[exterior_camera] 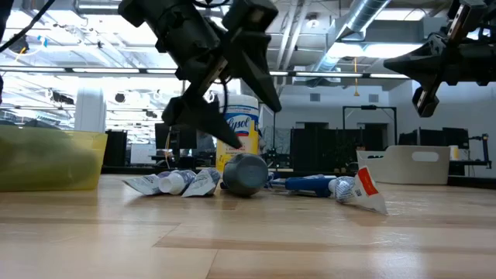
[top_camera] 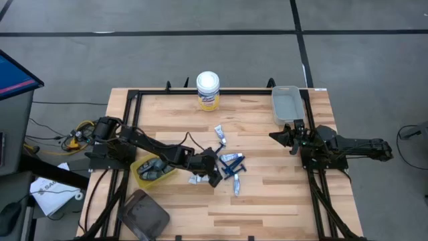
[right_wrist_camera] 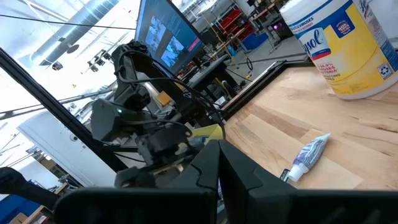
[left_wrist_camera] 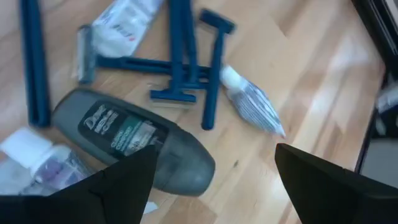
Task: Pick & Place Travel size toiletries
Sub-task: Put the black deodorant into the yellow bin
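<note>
Wooden tabletop (top_camera: 267, 201), black-framed, is carrying the following. Item one: a scatter of travel toiletries at mid-table, comprising small white tubes (top_camera: 220, 136), thin blue razors (left_wrist_camera: 186, 62) lying crossed over one another, and a dark grey deodorant stick (left_wrist_camera: 134, 140) lying on its side. Item two: a yellow bin (top_camera: 152, 168) at the left, already holding several grey items. Item three: a clear tray (top_camera: 286, 104) at the far right corner. Item four: a tall white canister (top_camera: 208, 91) with yellow label at the far edge, not part of the job. Left gripper (left_wrist_camera: 214, 171) is hovering just above the grey stick with its jaws spread wide, nothing between them. Right gripper (top_camera: 292, 137) is waiting at the right side, jaws together and empty. I am judging the step in hand to be a pick of the grey stick. To do it well, I am planning to centre the fingers across the stick's narrow width, descend squarely, and keep clear of the neighbouring tube (left_wrist_camera: 37, 155) and razors; the rounded body looks liable to roll if nudged off-centre.
</note>
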`<state>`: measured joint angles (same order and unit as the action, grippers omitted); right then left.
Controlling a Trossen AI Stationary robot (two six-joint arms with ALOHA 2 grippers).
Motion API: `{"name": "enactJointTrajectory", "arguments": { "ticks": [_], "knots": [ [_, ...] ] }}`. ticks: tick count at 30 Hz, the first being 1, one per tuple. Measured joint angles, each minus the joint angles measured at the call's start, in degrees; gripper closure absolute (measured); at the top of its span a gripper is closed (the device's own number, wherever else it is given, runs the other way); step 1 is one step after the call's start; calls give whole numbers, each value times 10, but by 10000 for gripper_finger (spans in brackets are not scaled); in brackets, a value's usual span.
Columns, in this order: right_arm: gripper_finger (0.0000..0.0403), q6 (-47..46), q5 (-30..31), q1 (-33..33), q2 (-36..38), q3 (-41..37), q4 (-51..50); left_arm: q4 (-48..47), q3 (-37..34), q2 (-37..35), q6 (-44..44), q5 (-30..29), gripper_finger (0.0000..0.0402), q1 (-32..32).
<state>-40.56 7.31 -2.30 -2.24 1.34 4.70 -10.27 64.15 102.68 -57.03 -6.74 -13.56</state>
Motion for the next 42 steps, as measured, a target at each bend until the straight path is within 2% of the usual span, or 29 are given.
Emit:
{"name": "enactJointTrajectory", "arguments": {
  "ticks": [2, 4, 10, 12, 18, 23, 29, 34, 38, 42],
  "knots": [
    [403, 0, 0, 0, 0, 0, 0, 18, 2, -13, 63, 1, 78, -2],
    [403, 0, 0, 0, 0, 0, 1, 38, 7, -24, 170, 1, 78, -6],
    [403, 0, 0, 0, 0, 1, 0, 104, 8, -25, 649, 12, 78, -29],
    [403, 0, 0, 0, 0, 1, 3, 105, 9, -18, 734, 13, 78, -29],
    [403, 0, 0, 0, 0, 1, 0, 98, 7, -18, 794, 61, 78, 5],
    [403, 0, 0, 0, 0, 1, 0, 97, 8, -11, 812, 162, 78, 49],
    [403, 0, 0, 0, 0, 1, 2, 91, 8, 13, 884, 249, 78, 69],
    [403, 0, 0, 0, 0, 1, 1, 91, 8, 47, 899, 277, 78, 69],
    [403, 0, 0, 0, 0, 1, 1, 90, 8, 72, 940, 281, 78, 67],
    [403, 0, 0, 0, 0, 1, 0, 88, 8, 87, 946, 281, 78, 70]
  ]
}}
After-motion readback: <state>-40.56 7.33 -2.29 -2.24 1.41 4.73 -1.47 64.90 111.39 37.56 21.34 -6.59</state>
